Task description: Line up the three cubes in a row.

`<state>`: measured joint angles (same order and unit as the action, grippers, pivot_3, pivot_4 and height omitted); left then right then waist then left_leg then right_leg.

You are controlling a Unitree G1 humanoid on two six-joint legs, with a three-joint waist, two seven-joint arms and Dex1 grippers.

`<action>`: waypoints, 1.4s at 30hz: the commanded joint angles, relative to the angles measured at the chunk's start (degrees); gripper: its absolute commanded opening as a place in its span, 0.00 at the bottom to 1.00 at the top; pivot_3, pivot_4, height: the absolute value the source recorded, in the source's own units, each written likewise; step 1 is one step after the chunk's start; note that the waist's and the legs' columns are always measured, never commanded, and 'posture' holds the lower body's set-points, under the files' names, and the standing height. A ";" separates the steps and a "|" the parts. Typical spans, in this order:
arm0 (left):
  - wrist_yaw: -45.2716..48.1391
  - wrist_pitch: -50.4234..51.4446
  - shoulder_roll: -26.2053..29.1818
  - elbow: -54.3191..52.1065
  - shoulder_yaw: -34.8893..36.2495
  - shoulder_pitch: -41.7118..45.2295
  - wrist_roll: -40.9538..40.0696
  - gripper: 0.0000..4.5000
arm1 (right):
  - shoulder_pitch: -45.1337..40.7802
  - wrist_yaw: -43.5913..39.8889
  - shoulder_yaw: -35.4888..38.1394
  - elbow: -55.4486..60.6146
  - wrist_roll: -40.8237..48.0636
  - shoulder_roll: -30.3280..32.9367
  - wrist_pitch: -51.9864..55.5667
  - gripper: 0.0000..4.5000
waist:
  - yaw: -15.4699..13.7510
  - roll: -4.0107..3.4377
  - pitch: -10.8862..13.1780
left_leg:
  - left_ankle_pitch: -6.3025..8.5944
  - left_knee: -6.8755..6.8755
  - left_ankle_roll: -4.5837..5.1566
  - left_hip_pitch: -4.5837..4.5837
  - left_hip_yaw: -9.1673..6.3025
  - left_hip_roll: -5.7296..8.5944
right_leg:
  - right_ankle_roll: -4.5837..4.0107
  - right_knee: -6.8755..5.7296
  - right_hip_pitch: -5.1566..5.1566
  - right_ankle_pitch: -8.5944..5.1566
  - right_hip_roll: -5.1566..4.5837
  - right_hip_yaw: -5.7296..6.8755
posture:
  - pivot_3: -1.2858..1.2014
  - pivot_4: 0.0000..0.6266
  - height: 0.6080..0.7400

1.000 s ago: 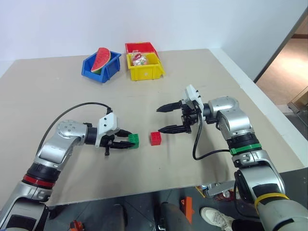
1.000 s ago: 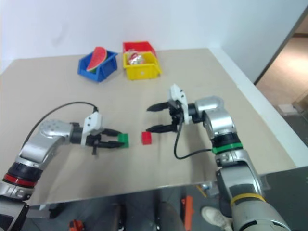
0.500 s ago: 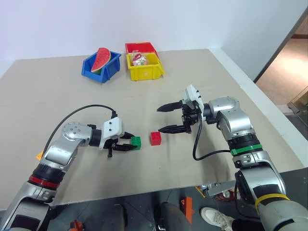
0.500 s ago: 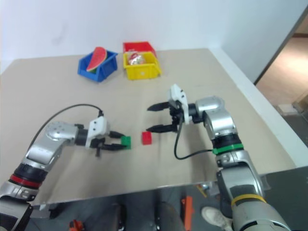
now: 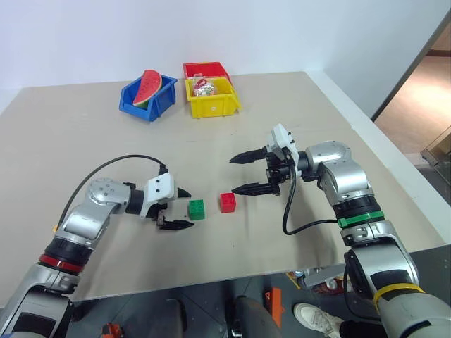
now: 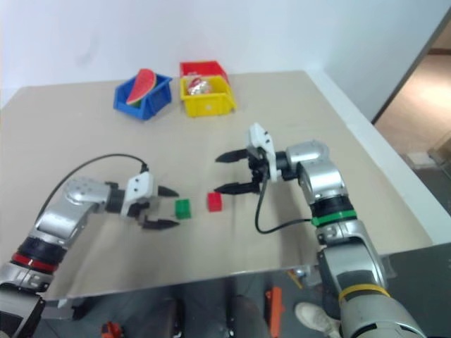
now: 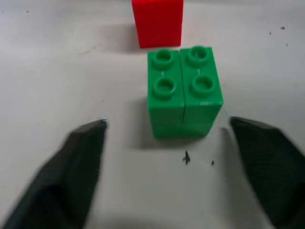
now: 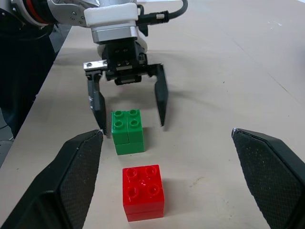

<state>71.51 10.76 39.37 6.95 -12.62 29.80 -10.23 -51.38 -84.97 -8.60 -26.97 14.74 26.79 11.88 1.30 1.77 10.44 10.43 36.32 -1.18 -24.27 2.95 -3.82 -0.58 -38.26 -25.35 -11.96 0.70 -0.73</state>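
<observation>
In the left eye view, the left gripper [image 5: 179, 209] hangs low over the beige table [image 5: 106, 141] with its 2 black fingers spread wide, holding nothing. The green cube [image 5: 196, 208] sits on the table just past the fingertips, free of them. The red cube [image 5: 227, 203] sits just beside the green one, a small gap between them, on the side toward the right gripper [image 5: 241, 174]. That gripper also stands wide open and empty, raised a little above the table and near the red cube. At the far edge are a blue bin [image 5: 148, 98] holding a watermelon slice [image 5: 147, 86], a yellow bin [image 5: 211, 98] and a red bin [image 5: 206, 69] behind it (the yellow-orange cube cannot be made out here).

In the left wrist view, the 2 fingers [image 7: 71, 167] rise apart on either side of the green cube [image 7: 183, 90], neither touching it. Its 4 studs face up, and the red cube [image 7: 157, 21] lies just beyond it.

In the right wrist view, the red cube [image 8: 143, 192] is nearest, the green cube [image 8: 127, 131] next, both upright with studs up. The left gripper [image 8: 128, 102] faces this camera with its fingers straddling the green cube's far end.
</observation>
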 commanded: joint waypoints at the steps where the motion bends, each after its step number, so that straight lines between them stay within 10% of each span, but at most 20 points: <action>1: 0.44 2.42 3.20 -5.83 4.31 0.46 -2.55 0.99 | -1.01 -0.65 0.36 1.56 0.90 -0.11 -0.70 1.00 | 0.00 0.00 0.00 | 0.00 0.00 0.00 0.00 -0.01 0.00 | 0.00 0.00 0.00 0.00 0.00 0.00 | 0.52 0.24 1.00; 10: -5.70 21.39 12.08 -24.73 19.06 -11.52 -12.94 0.99 | -1.95 -1.26 0.59 -0.58 0.73 -0.39 -2.27 1.00 | 0.22 0.00 0.00 | 0.00 -0.02 0.00 0.01 -0.01 -0.05 | -0.01 -0.01 -0.02 -0.03 0.00 -0.02 | 0.52 0.24 1.00; 23: -48.44 34.53 -10.48 -47.97 47.10 -30.32 -10.64 0.99 | -3.49 -3.32 0.32 -3.96 0.90 -1.97 -4.96 1.00 | 0.11 0.03 -0.01 | 0.01 -0.01 -0.01 0.06 0.04 -0.05 | 0.04 0.03 0.03 0.01 -0.02 -0.13 | 0.52 0.24 1.00; 31: -72.45 28.50 -36.05 -59.31 43.47 -40.79 -0.60 0.99 | -6.91 -5.70 -0.80 -10.72 -0.57 -3.49 -8.61 1.00 | 0.09 0.13 -0.07 | 0.00 0.14 -0.02 0.10 0.03 -0.02 | 0.06 0.07 0.15 0.13 -0.04 -0.25 | 0.52 0.24 1.00; 42: -82.82 25.33 -43.46 -52.41 36.20 -39.28 6.33 0.99 | -8.87 -6.82 -1.15 -14.16 -0.88 -3.99 -10.15 1.00 | 0.13 0.19 -0.07 | -0.06 0.19 0.09 0.17 -0.02 0.20 | -0.08 0.07 0.15 0.21 0.04 -0.45 | 0.52 0.24 1.00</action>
<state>-10.07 37.47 -3.26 -45.42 23.67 -10.20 -4.55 -58.14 -88.66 -10.65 -42.04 13.19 22.55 2.24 1.43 1.95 10.37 10.37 36.51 -1.09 -24.11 2.94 -3.62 -0.62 -38.17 -25.20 -11.72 0.74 -1.19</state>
